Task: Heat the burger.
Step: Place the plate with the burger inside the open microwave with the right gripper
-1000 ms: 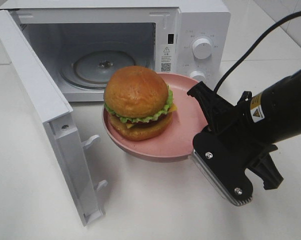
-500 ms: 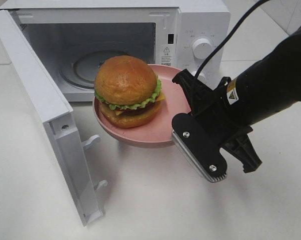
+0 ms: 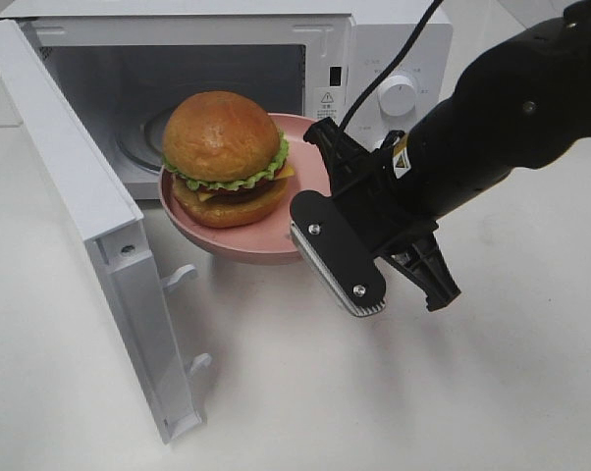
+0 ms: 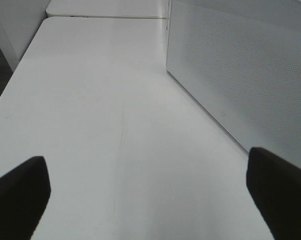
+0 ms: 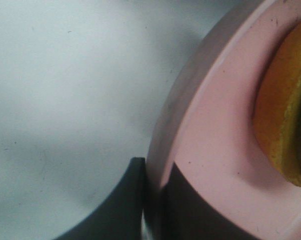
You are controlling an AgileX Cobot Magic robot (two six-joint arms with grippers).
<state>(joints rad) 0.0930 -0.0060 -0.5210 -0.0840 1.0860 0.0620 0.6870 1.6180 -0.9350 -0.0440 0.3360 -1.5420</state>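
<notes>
The burger [image 3: 222,147] sits on a round pink plate [image 3: 266,245], held in the air just in front of the microwave's open cavity [image 3: 178,83]. My right gripper [image 3: 318,182] is shut on the plate's right rim. The right wrist view shows its fingers [image 5: 125,200] pinching the plate's edge [image 5: 210,135], with the burger's bottom bun [image 5: 280,115] close by. My left gripper [image 4: 148,192] stands open above bare table beside the microwave's open door. It is out of the exterior high view.
The white microwave [image 3: 227,20] stands at the back with its door [image 3: 89,226] swung open to the left. A glass turntable [image 3: 143,142] lies inside, partly hidden by the burger. Two knobs, the upper [image 3: 397,95], are on its right panel. White tabletop [image 3: 305,392] lies in front.
My right arm has carried the plate and burger left and toward the microwave opening. The burger now overlaps the cavity. The left gripper shows no change.
</notes>
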